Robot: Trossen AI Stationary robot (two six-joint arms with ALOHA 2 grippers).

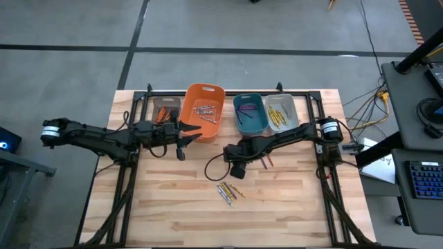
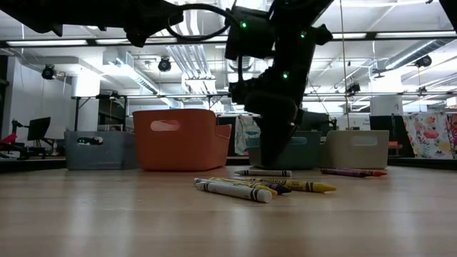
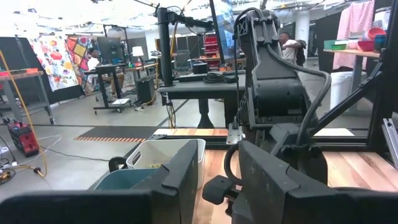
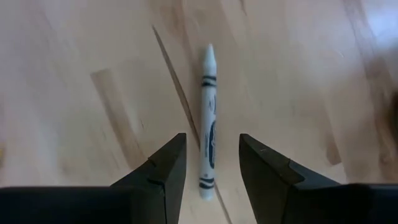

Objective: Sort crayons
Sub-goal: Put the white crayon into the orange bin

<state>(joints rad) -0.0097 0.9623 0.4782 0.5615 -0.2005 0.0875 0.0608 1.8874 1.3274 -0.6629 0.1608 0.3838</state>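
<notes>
A white crayon [image 4: 208, 124] lies flat on the wooden table; it also shows in the low view [image 2: 263, 173]. My right gripper [image 4: 211, 168] points down over it, open, with one finger on each side of the crayon's near end and not touching it. In the high view my right gripper [image 1: 235, 169] is at the table's middle. Several loose crayons [image 1: 228, 191] lie just nearer the front edge, among them a yellow one [image 2: 303, 186]. My left gripper [image 1: 181, 144] is open and empty, held above the table beside the orange bin [image 1: 205, 111].
Along the far edge stand a brown-grey bin [image 1: 166, 109] with orange crayons, the orange bin with greyish crayons, a teal bin [image 1: 250, 113] with purple crayons and a pale grey bin [image 1: 282, 111] with yellow ones. Purple and red crayons [image 1: 266, 162] lie right of my right gripper.
</notes>
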